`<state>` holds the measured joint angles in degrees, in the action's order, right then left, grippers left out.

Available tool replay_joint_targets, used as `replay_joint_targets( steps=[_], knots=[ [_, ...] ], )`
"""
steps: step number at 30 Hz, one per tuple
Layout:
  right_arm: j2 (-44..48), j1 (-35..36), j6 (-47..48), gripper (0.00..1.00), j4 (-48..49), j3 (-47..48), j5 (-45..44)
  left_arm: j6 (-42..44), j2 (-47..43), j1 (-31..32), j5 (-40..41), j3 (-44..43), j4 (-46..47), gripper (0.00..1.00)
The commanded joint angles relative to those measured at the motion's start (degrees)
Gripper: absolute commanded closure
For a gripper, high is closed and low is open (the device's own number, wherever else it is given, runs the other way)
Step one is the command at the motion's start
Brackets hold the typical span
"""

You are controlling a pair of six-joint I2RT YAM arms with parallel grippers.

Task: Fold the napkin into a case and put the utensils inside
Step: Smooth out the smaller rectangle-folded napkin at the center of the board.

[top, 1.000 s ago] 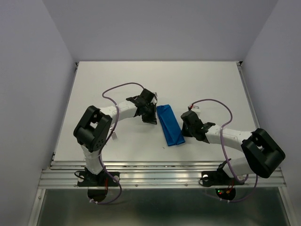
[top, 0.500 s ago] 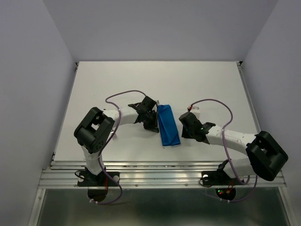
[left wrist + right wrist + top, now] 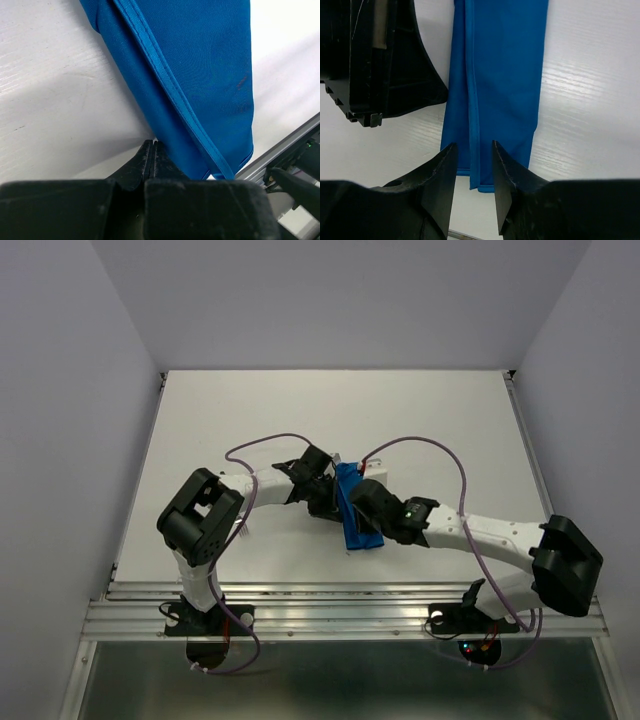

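Top view: the case (image 3: pixel 360 538) is lying well apart from every table (image 3: pixel 420 410) edge. Left wrist: the left gripper (image 3: pixel 151 147), clenched, is touching its long side. Right wrist: the right gripper (image 3: pixel 472 150), parted, is hovering over its end.

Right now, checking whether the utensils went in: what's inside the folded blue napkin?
Only blue cloth shows: the napkin is folded into a narrow strip, no metal poking from its near end. The space between its layers is covered, so I cannot tell.
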<state>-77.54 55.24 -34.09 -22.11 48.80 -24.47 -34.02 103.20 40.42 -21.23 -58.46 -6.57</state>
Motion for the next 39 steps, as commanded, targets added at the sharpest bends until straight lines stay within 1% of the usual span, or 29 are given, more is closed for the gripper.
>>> replay_joint_targets(
  steps=[1,13,27,29,30,33,34,36,39],
  knots=[
    [-3.3,2.3,1.7,0.61,-0.9,2.7,-3.0,-0.5,-2.6,0.2,-0.9,0.4,1.0,1.00],
    [-8.6,2.9,2.9,0.61,3.1,1.1,-1.7,-0.4,-2.8,-0.3,-1.2,1.3,1.2,1.00],
    [-14.9,2.9,1.9,0.60,6.0,-2.2,-2.8,-0.3,-3.0,-0.3,-1.3,1.6,1.1,1.00],
    [-14.9,2.9,1.6,0.62,6.3,-2.6,-3.0,-0.3,-3.1,-0.3,-1.2,1.6,1.0,1.00],
    [-14.7,2.9,1.4,0.67,6.4,-2.7,-3.4,-0.3,-3.2,-0.3,-1.3,1.7,1.0,1.00],
    [-14.2,2.9,1.2,0.75,6.6,-2.8,-3.7,-0.3,-3.1,-0.3,-1.3,1.8,1.0,1.00],
    [-13.8,2.9,1.3,0.81,6.6,-2.7,-3.8,-0.3,-3.0,-0.3,-1.3,1.8,0.9,1.00],
    [-13.4,2.9,1.1,0.84,6.6,-2.7,-4.4,-0.3,-2.9,-0.3,-1.6,2.0,1.4,1.00],
    [-12.2,2.9,1.0,0.84,6.6,-2.5,-4.6,-0.4,-2.8,-0.3,-2.3,2.7,1.9,1.00]
  ],
)
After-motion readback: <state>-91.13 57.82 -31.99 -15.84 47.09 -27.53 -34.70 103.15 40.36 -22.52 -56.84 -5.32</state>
